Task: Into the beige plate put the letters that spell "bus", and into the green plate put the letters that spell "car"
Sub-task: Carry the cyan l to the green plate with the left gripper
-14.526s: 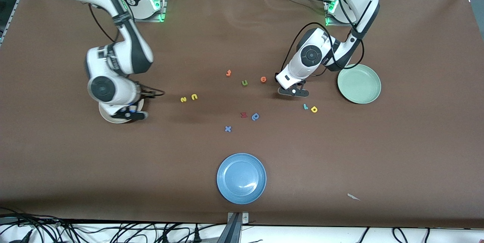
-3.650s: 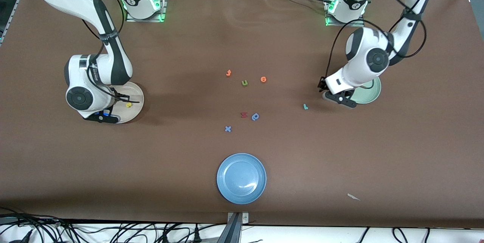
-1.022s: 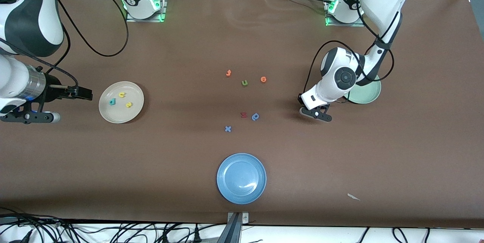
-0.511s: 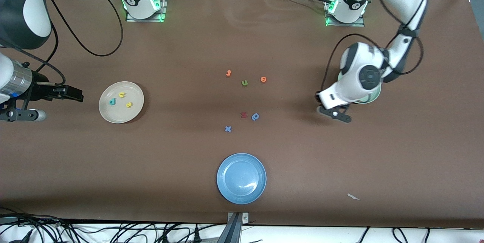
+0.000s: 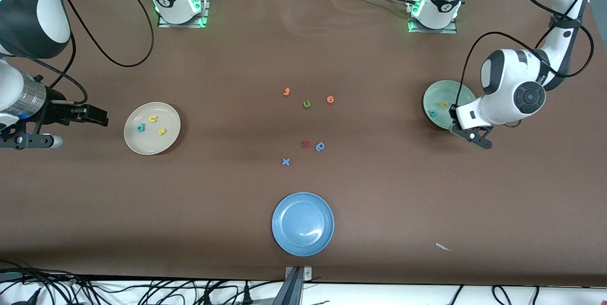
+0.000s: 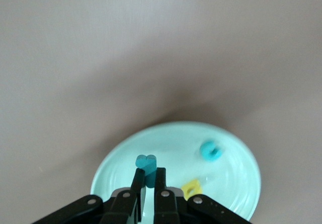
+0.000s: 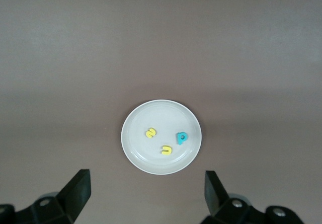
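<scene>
The beige plate (image 5: 151,143) holds a teal letter, a yellow "u" (image 5: 152,118) and a yellow "s" (image 5: 162,131); the right wrist view shows the same plate (image 7: 138,153). My right gripper (image 5: 26,143) hangs open and empty over bare table beside it, toward the right arm's end. In the green plate (image 5: 457,91) lie a yellow "a" (image 5: 444,104) and a teal "c" (image 5: 432,113). My left gripper (image 6: 149,176) is shut on the teal "r" (image 6: 146,162) over that plate's rim (image 6: 166,138).
Mid-table lie letters outside both words: two orange ones (image 5: 286,91) (image 5: 330,99), an olive "u" (image 5: 307,104), a dark red one (image 5: 306,144), a blue one (image 5: 320,146) and a blue "x" (image 5: 285,161). A blue plate (image 5: 302,224) sits nearest the front camera. A paper scrap (image 5: 443,247) lies near it.
My left gripper has carried the teal "r" from the open table toward the left arm's end, to over the green plate's rim. The right arm has risen and shifted aside.
</scene>
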Robot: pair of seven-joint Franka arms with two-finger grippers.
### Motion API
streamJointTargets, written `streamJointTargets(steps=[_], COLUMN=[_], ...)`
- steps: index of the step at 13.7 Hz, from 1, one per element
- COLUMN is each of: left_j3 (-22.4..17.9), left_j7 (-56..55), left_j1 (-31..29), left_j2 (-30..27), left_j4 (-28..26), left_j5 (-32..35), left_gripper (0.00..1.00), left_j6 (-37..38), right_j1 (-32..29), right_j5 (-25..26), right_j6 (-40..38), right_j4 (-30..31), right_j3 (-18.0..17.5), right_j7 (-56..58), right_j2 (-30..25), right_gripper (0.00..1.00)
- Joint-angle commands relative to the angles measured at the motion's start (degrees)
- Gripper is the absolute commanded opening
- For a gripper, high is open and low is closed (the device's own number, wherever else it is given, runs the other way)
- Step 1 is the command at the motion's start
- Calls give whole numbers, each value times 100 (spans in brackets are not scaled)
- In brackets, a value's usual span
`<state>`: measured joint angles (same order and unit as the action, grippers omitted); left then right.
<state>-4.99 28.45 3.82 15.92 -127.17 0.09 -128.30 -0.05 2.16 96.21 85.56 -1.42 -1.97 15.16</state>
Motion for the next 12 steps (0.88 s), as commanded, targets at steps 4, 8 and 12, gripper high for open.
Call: streamJointTargets(steps=[4, 8, 12], left_j3=[-108, -99, -73], left_j7=[-50, -243, -375], left_j1=[23, 23, 49], left_j2=[-335, -502, -564], left_j4=[-703, -1002, -1090], left_j5=[80, 27, -219], left_gripper=[0, 0, 0], left_j6=[-20, -20, -20], right_j1=[-66, -65, -66], right_j5=[74, 74, 83], right_j6=[30, 21, -58], right_j4=[207, 215, 224], right_j3=[-69, -77, -69], right_j7=[4, 4, 4], right_j2=[-189, -189, -189], right_gripper=[100, 100, 100])
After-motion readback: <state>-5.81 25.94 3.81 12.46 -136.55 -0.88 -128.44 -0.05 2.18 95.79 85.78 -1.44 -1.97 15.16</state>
